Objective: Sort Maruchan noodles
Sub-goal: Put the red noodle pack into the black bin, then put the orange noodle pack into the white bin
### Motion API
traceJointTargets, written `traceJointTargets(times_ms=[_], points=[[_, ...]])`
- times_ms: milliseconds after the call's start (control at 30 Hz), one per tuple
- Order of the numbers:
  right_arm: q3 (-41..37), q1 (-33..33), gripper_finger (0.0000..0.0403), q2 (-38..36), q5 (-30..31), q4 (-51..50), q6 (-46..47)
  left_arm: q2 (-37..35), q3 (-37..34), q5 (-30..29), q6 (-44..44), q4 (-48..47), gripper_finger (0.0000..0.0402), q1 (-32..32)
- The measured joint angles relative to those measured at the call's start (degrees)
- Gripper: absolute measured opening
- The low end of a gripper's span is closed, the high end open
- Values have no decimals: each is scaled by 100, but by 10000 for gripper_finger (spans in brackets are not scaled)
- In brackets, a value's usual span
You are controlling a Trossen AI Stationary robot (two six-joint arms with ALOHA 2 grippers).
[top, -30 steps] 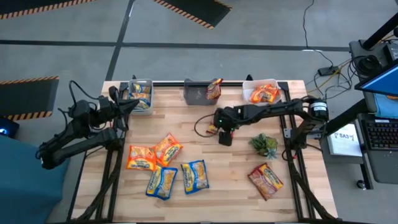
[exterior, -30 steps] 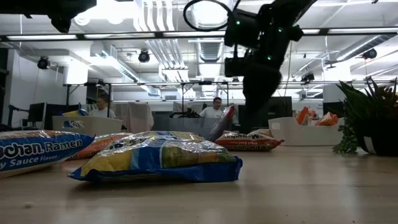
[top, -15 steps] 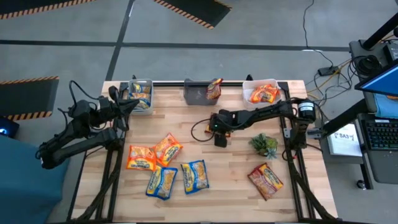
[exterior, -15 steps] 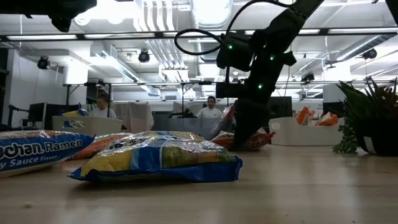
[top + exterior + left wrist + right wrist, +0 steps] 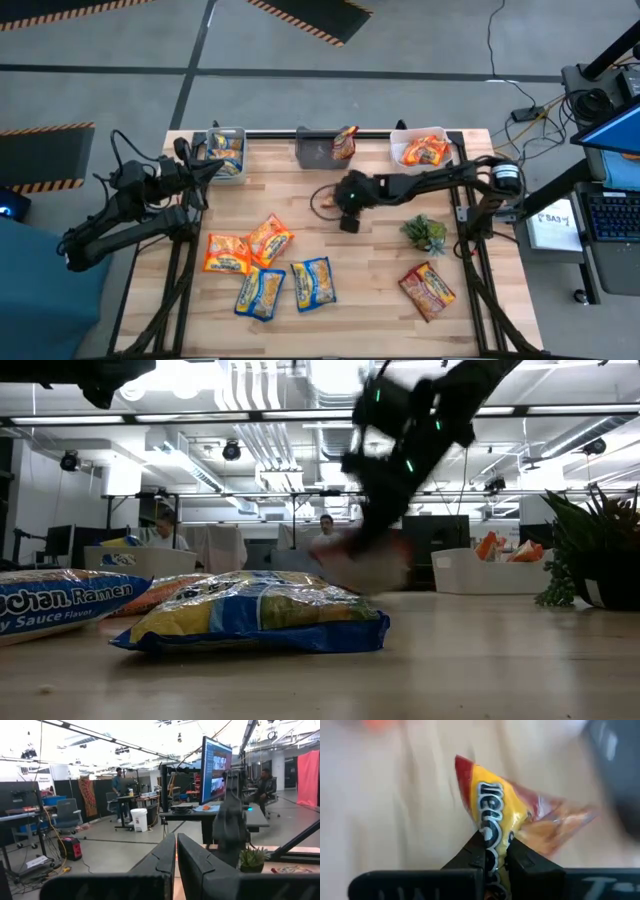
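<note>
**A:** Right, stock count from my console. What does the right gripper [image 5: 495,851] have?

**B:** Item one: a dark red noodle packet [image 5: 502,815], pinched by its edge between the closed fingers. On my overhead view that gripper [image 5: 348,218] sits near the middle of the table [image 5: 380,300], at about 2 o'clock from the loose pile. From table height the packet [image 5: 362,565] is only a blur under the arm, so I cannot tell whether it is clear of the wood.

**A:** And the left gripper [image 5: 176,851]?

**B:** Item two: fingers pressed together, nothing between them. That arm waits off the table's edge at 9 o'clock.

**A:** Loose packets?

**B:** Item three: two orange packets [image 5: 247,245] touching each other, at 7 o'clock from centre. Item four: two blue-and-yellow packets [image 5: 286,286] just below them, side by side. Item five: one more dark red packet [image 5: 428,288] alone at 4 o'clock, well apart from the rest.

**A:** Bins?

**B:** Three along the far edge. The clear bin [image 5: 222,150] at 11 o'clock holds blue-and-yellow packets, the dark bin [image 5: 315,150] at 12 o'clock holds a dark red one standing up, and the white bin [image 5: 400,140] at 1 o'clock holds orange ones.

**A:** Anything else?

**B:** A small plant [image 5: 425,232] at 3 o'clock, near the right gripper.
</note>
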Motion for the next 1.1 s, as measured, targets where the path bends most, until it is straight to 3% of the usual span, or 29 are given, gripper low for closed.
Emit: traceJointTargets(times_ms=[133, 233, 400, 567, 700, 867, 1100], points=[[14, -153, 19, -314, -48, 1559, -214, 6, 0, 2, 0, -210, 0, 2], [14, -411, 19, -299, 312, 2983, -341, 3, -1, 4, -45, -182, 0, 2], [25, -1044, 18, 294, 627, 4921, -191, -67, 2, 13, -196, -31, 0, 0], [95, -1569, 21, 1135, 634, 5978, 704, -111, 4, 17, -265, -68, 0, 0], [350, -1757, 54, 1601, 574, 5973, 1254, -114, 4, 20, -357, -123, 0, 0], [800, -1818, 129, 1757, 465, 5253, 1401, -114, 4, 22, -471, -148, 0, 0], [1322, -1739, 208, 940, 405, 3309, 875, -114, -22, 28, -1137, -381, 0, 0]])
